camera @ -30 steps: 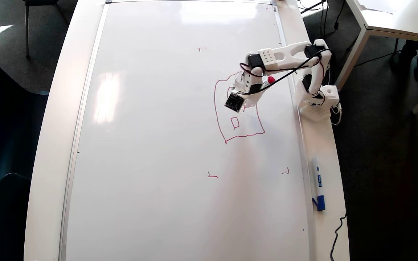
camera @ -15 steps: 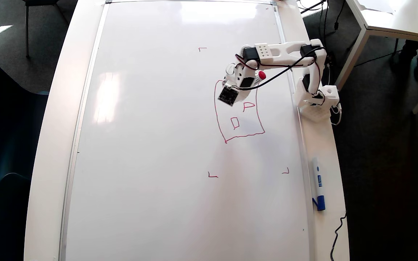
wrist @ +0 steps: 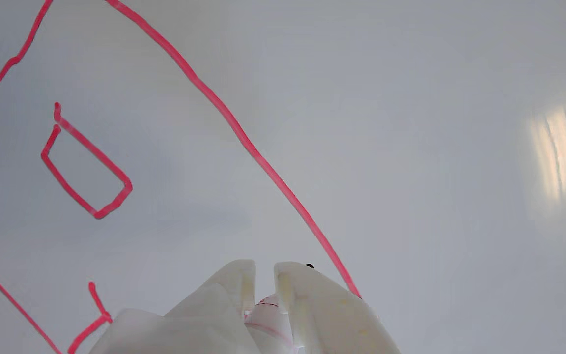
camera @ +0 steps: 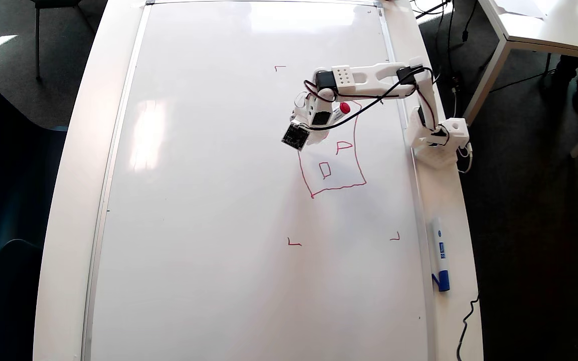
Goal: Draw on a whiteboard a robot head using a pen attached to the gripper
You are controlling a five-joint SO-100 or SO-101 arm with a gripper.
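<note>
Pincer (wrist: 264,275) over the robot head's (camera: 331,165) top-left corner.
I see it clamped on the pen (camera: 340,110), above the whiteboard (camera: 208,200).

White arm (camera: 369,77), black servos, dark cables

text: none legible | blue-capped marker (camera: 440,253): label printing showing but too small to be reading | whiteboard (camera: 219,200): drawn marks only

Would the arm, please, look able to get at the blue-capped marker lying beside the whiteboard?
Probably not as things stand: the gripper is shut on the pen, so its jaws are occupied. The blue-capped marker lies unobstructed on the table near the arm's base.
</note>
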